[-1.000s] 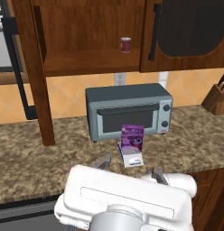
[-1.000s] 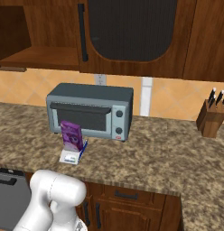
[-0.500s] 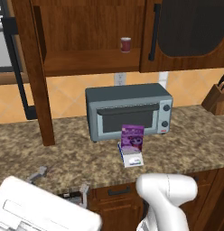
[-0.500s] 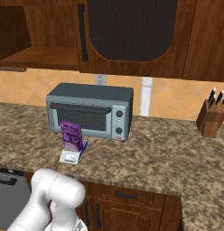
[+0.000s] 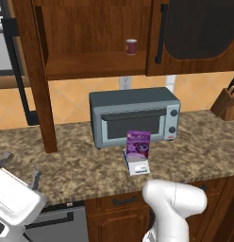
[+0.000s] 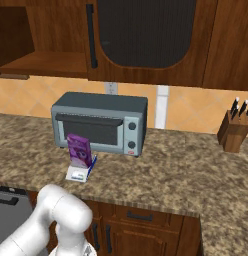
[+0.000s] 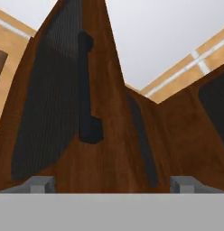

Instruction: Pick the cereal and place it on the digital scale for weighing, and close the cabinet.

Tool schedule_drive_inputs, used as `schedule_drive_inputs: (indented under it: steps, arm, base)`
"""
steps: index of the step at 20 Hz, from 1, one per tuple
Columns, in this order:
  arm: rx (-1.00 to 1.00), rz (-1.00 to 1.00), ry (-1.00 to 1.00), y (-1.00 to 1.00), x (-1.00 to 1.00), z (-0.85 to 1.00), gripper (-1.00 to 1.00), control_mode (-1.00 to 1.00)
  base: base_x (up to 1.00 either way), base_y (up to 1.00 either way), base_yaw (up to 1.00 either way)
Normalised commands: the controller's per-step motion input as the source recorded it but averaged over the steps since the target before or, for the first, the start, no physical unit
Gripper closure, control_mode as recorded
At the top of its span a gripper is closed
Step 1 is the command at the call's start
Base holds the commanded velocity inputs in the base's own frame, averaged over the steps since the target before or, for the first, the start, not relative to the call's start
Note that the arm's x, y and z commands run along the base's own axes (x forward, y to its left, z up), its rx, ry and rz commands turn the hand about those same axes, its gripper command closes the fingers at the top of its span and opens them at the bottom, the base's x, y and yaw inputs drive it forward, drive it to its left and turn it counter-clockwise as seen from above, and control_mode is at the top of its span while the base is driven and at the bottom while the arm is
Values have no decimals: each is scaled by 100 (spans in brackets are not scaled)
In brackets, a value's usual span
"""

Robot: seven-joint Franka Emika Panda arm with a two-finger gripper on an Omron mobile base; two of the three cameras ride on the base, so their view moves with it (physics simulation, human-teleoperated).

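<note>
Cereal (image 5: 138,144) rests on the scale (image 5: 137,165); the end effector (image 7: 112,184), jaws apart, faces the open cabinet door (image 7: 64,103), which likely needs pushing shut.

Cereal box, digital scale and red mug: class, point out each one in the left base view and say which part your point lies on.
cereal (image 5: 138,144), left base view: middle of its purple front.
digital scale (image 5: 139,167), left base view: white top in front of the box.
red mug (image 5: 131,47), left base view: its side, on the open cabinet's shelf.

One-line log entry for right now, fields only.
cereal: on digital scale | cabinet: left door open | tool: open, empty, facing open door
</note>
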Motion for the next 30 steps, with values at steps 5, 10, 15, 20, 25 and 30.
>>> schedule_drive_inputs:
  steps: [5, 10, 15, 20, 25, 30]
  arm:
    - [-3, -1, -5, 80, 100, -23, -100, -100]
    - [0, 0, -4, -14, 69, 48, -100, -100]
    - [0, 0, -1, -21, 83, 59, -100, -100]
    - [1, 0, 0, -57, 66, 45, -100, -100]
    - [15, 0, -5, -100, -6, 49, -100, -100]
    - [24, 0, 6, -100, 23, 42, -100, -100]
  base:
    - [0, 0, 0]
    - [0, 0, 0]
    - [0, 0, 0]
    - [0, 0, 0]
    - [0, 0, 0]
    - [0, 0, 0]
